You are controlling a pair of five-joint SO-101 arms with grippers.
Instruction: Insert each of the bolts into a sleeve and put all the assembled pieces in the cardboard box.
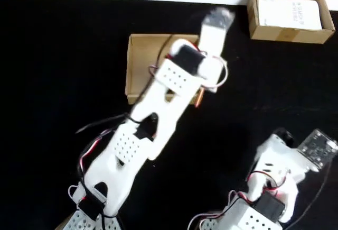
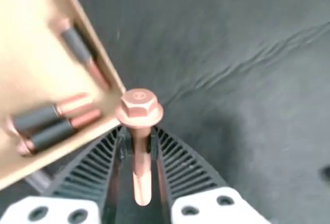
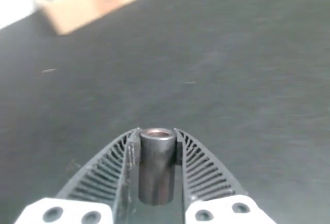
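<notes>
While the black counter (image 1: 47, 55) spreads dark beneath it all, the long left arm (image 1: 153, 113) stretches over the cardboard box (image 1: 138, 55), probably because finished pieces belong there. The right arm (image 1: 274, 187) stands well apart from the box. A second carton (image 1: 288, 16) with a white sheet inside lies farther off; its print is too faint to read.

Just beside the box's corner, the left end effector (image 2: 138, 141) is clenched on a copper bolt (image 2: 139, 112), gripped right under its hexagonal head. The right end effector (image 3: 156, 134), away from the box, grasps a dark sleeve (image 3: 156, 167) with its open bore facing outward, presumably so the bolt can be fed in. Inside the box lie several sleeved bolts (image 2: 46, 123). The stamp on the bolt's head is too small to make out.
</notes>
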